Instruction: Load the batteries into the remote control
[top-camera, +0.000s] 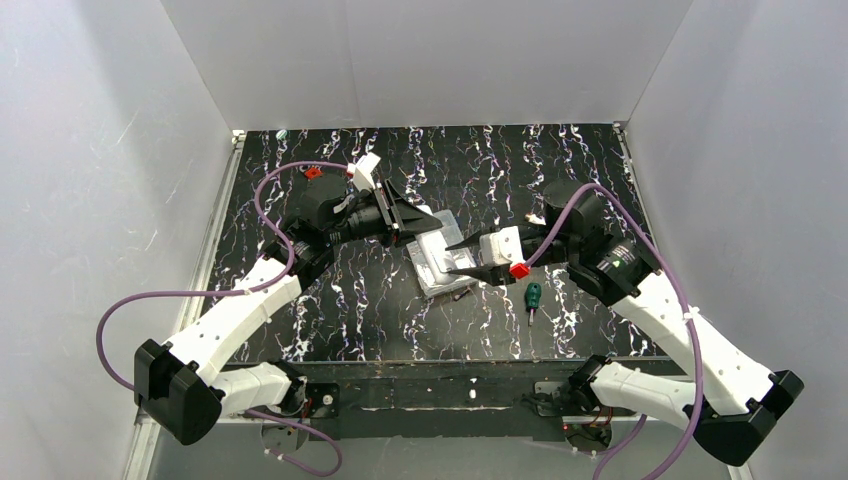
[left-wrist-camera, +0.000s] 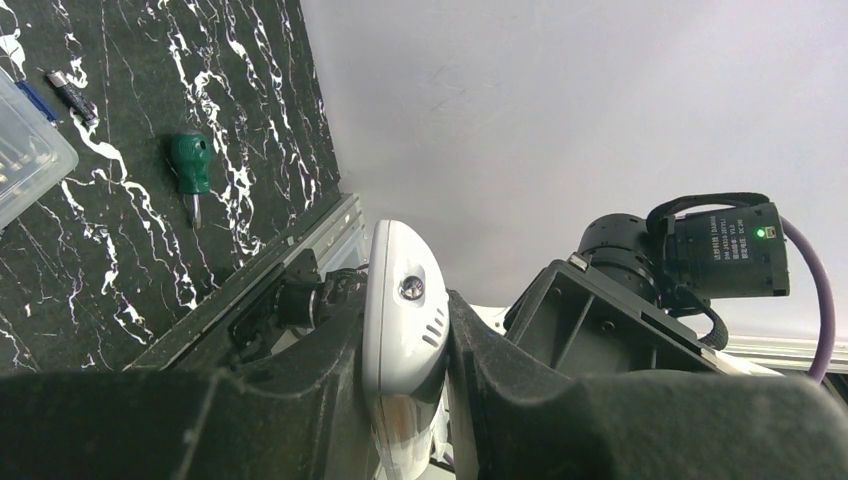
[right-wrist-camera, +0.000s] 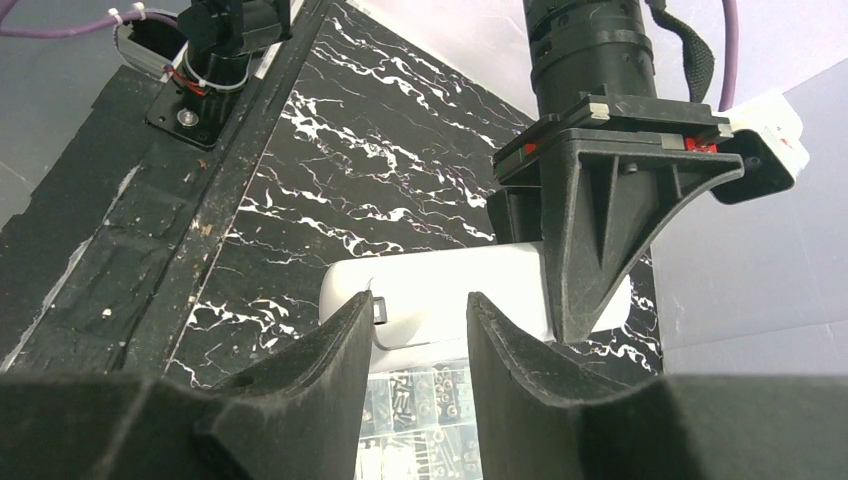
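Above the clear box (top-camera: 440, 264) at mid-table, we see the left gripper (left-wrist-camera: 403, 300) clamped on the remote control (right-wrist-camera: 440, 285), its long axis crosswise just ahead of the right gripper (right-wrist-camera: 415, 305) (fingers spread, holding nothing).

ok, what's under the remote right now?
The clear box of small parts lies below the remote control held in the left tool. Fingers of the right tool cover most of it; whether remote touches box is unclear.

One remote (left-wrist-camera: 404, 310) — one box (left-wrist-camera: 25, 165), one screwdriver (left-wrist-camera: 190, 165)
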